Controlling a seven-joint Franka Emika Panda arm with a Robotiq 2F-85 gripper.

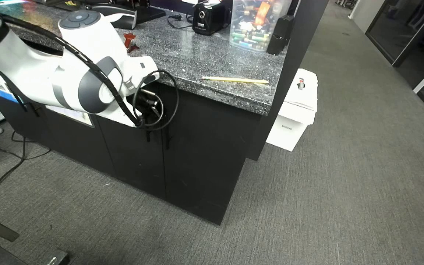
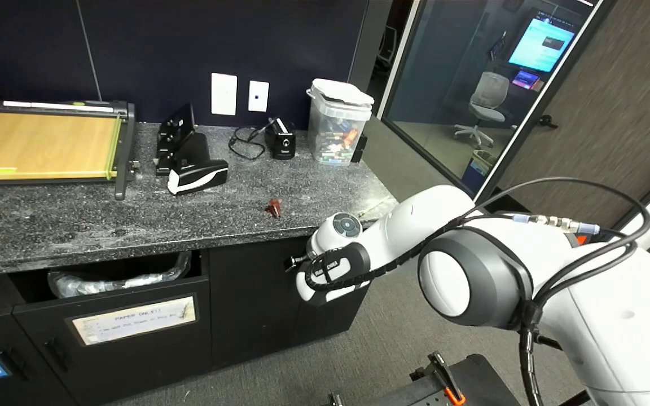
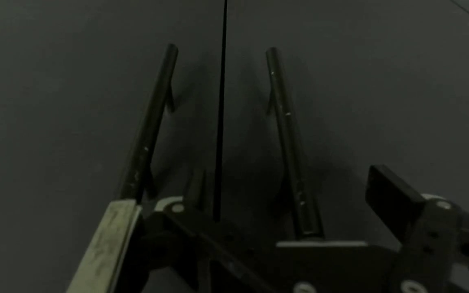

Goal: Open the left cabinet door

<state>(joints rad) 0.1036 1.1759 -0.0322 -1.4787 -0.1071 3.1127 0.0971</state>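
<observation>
The left cabinet door [image 1: 134,158] is flat and black and stands shut; it also shows in an exterior view [image 2: 251,307]. The wrist view stands upside down, so this door [image 3: 401,106] fills its right side. Its black bar handle [image 3: 287,122] also shows at its lower end in an exterior view [image 1: 148,136]. My gripper [image 3: 286,181] is open, with one finger on each side of this handle and no visible contact. The gripper also shows dark below the counter edge [image 1: 150,105]. In an exterior view the arm hides most of it. The gripper body covers the handle's upper end.
The twin door [image 1: 204,158] with its own handle [image 3: 149,134] stands shut across a narrow seam. The granite counter [image 2: 235,220] overhangs above. A paper bin front [image 2: 133,349] adjoins the left door. A white box [image 1: 289,110] stands past the end panel [image 1: 267,136].
</observation>
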